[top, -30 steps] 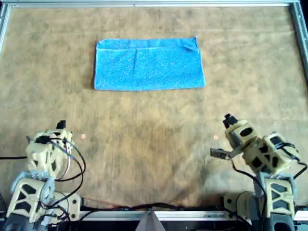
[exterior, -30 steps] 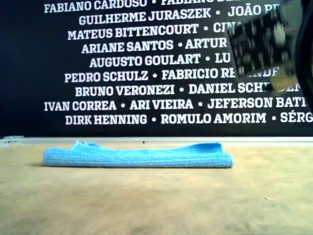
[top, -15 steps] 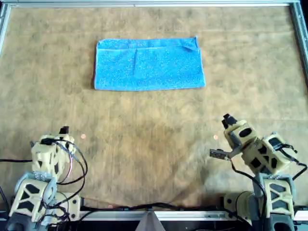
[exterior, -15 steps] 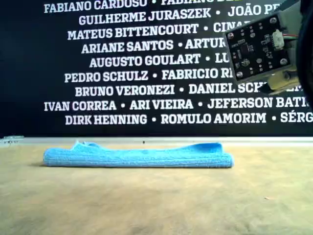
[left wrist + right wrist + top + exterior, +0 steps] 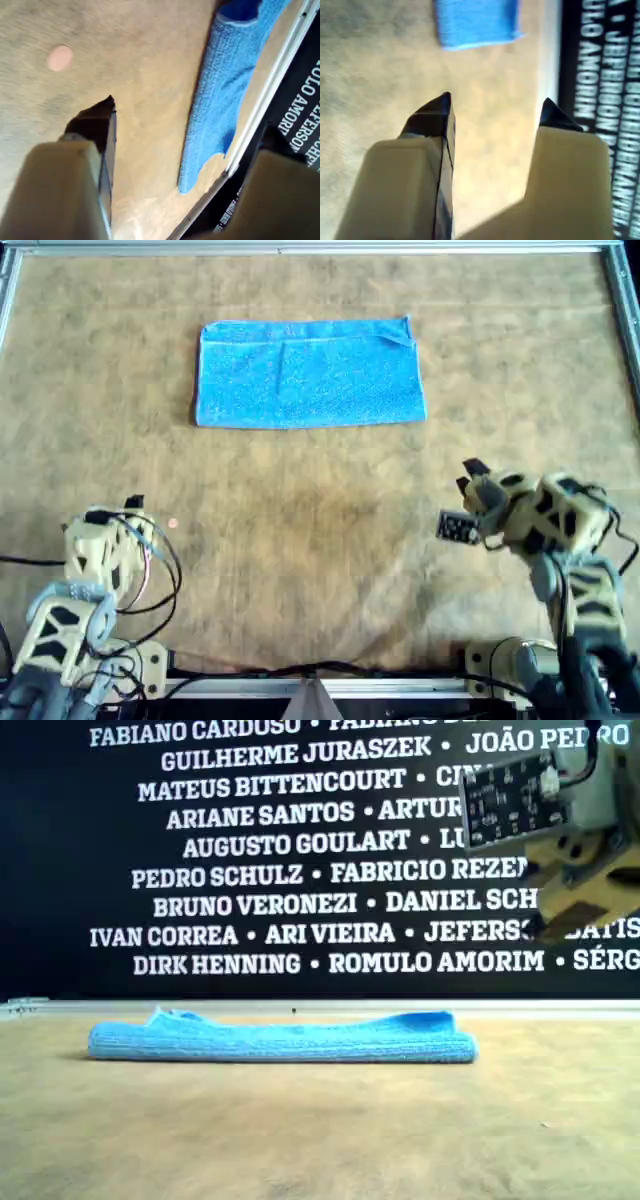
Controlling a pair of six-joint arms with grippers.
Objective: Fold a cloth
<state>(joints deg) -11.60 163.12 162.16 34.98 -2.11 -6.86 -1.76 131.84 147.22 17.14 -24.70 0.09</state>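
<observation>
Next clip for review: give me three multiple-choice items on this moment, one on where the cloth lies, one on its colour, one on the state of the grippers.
1. Where does the cloth lie in the overhead view?
A. Near the far edge of the table, apart from both arms
B. Between the two arms at the near edge
C. Hanging off the table's side

2. What colour is the cloth?
A. Red
B. Sky blue
C. White

3. What state are my first gripper and my second gripper in?
A. Both shut on the cloth
B. One shut on the cloth, one open
C. Both open and holding nothing

Answers:
1 A, bare table separates the cloth from both arms.
2 B, it shows blue in every view.
3 C, each wrist view shows spread fingers with nothing held between them.
</observation>
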